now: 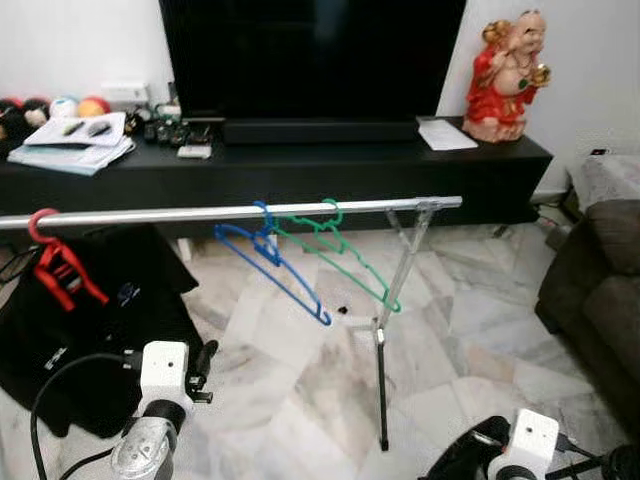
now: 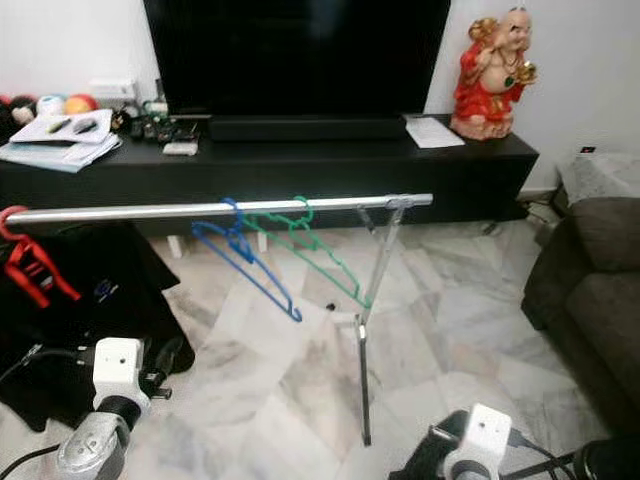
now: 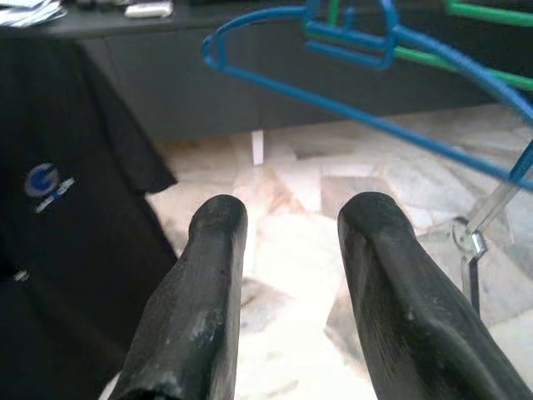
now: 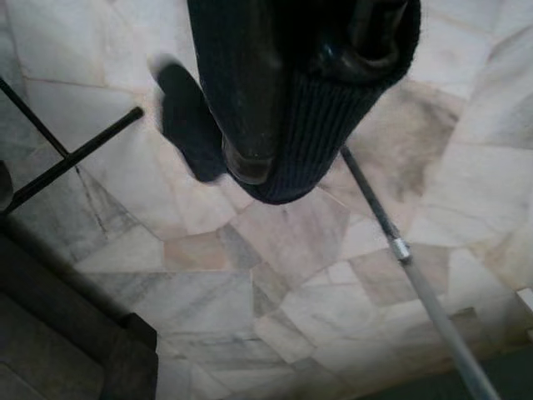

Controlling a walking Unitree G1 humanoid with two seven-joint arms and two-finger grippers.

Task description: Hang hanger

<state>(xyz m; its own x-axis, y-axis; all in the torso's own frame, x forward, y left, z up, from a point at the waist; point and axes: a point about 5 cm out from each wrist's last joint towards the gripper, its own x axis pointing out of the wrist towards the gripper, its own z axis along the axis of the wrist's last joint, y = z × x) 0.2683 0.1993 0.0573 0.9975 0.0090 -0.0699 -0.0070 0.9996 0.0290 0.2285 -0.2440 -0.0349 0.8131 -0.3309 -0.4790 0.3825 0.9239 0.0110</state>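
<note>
Hooked on the rail (image 1: 180, 214) at twelve o'clock, the blue hanger (image 1: 270, 262) hangs freely, so the left gripper (image 3: 287, 275) gapes empty below it.

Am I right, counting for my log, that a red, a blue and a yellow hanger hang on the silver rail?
Not quite: the third hanger is green, not yellow, as the left eye view shows. The red hanger and blue hanger do hang on the silver rail.

Both eye views look forward and down from the head, sharing the rail (image 1: 230, 212) and TV bench (image 1: 300, 165). The left wrist view looks past its fingers (image 3: 208, 283) toward the blue hanger (image 3: 358, 100); the right wrist view faces the floor (image 4: 283, 292) closely.
</note>
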